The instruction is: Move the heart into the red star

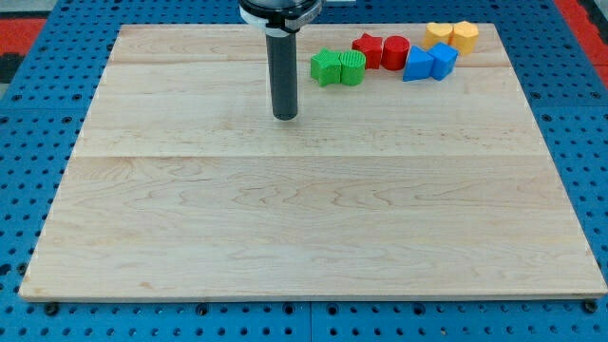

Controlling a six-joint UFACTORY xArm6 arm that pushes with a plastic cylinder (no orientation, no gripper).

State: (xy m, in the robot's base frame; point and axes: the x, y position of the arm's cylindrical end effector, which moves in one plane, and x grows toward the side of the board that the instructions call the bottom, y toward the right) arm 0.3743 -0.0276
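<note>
Standing upright on the wooden worktop point(313, 228), my tip point(285, 116) rests in the upper middle part of the board, with the dark rod rising straight to the view's top edge. This arm carries no fingers, so there is nothing to spread or press together; only the rod end meets the wood.

All the blocks lie in a loose row along the view's top, at about 1 to 2 o'clock from my tip. Nearest is the green star point(326, 67), and the green rounded block point(352, 67) touches it on the view's right. Next comes the red star point(369, 49), touching the red cylinder-like block point(395, 52) beside it. Just to the right of these sit the blue triangle-like block point(417, 64) and the blue cube point(443, 60), pressed against each other. At 12 o'clock from the blue pair, close to the board's far edge, is the yellow heart point(438, 34), with the yellow hexagon-like block point(465, 36) touching it on the right.

The yellow heart is near the red star but apart from it; the red cylinder-like block lies between them. My tip touches no block and stands just to the lower left of the green star.
</note>
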